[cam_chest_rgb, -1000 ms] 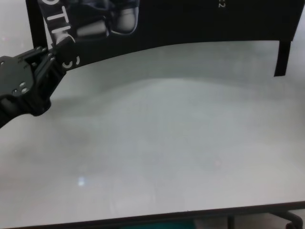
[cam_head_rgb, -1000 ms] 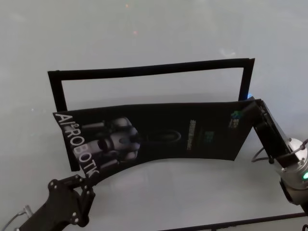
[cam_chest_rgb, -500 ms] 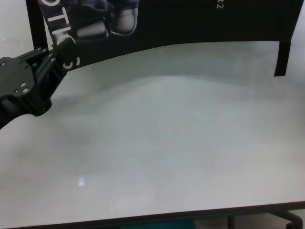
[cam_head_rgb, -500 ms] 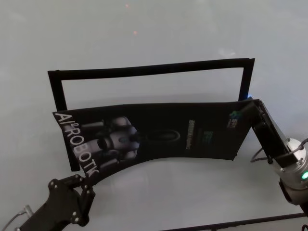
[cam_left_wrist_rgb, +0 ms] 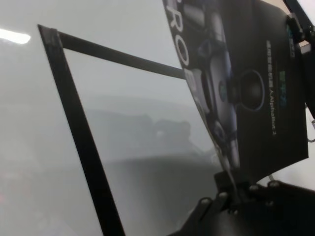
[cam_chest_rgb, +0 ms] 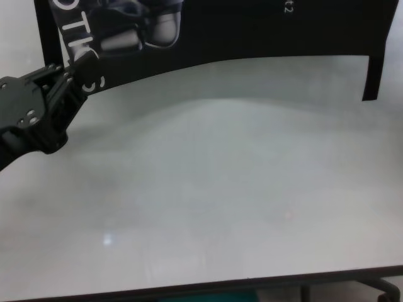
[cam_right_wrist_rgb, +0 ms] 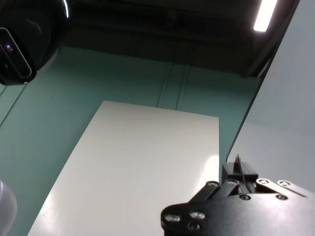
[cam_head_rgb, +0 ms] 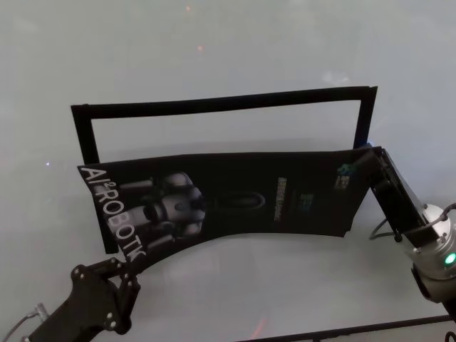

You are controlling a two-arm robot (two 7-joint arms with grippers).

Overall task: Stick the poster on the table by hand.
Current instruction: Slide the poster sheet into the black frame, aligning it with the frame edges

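The poster [cam_head_rgb: 242,196], a glossy black sheet with a grey-white robot and white letters, hangs curved above the white table [cam_head_rgb: 214,43], held at both ends. At the near left, my left gripper [cam_head_rgb: 127,272] is shut on the poster's lettered end; the chest view also shows this gripper [cam_chest_rgb: 68,80] and the poster [cam_chest_rgb: 252,28]. In the left wrist view the fingertips [cam_left_wrist_rgb: 231,196] pinch the poster [cam_left_wrist_rgb: 246,78]. My right gripper [cam_head_rgb: 370,152] is shut on the poster's right edge. In the right wrist view that gripper [cam_right_wrist_rgb: 238,178] clamps the sheet edge-on.
Narrow black tape strips [cam_head_rgb: 221,103] lie on the table as a three-sided frame behind and beside the poster, also seen as a strip [cam_chest_rgb: 371,78] at right and a strip [cam_left_wrist_rgb: 83,142] in the left wrist view. The table's dark near edge [cam_chest_rgb: 208,289] runs below.
My right gripper and the poster's right end have shifted slightly to the left. The left gripper has hardly moved.
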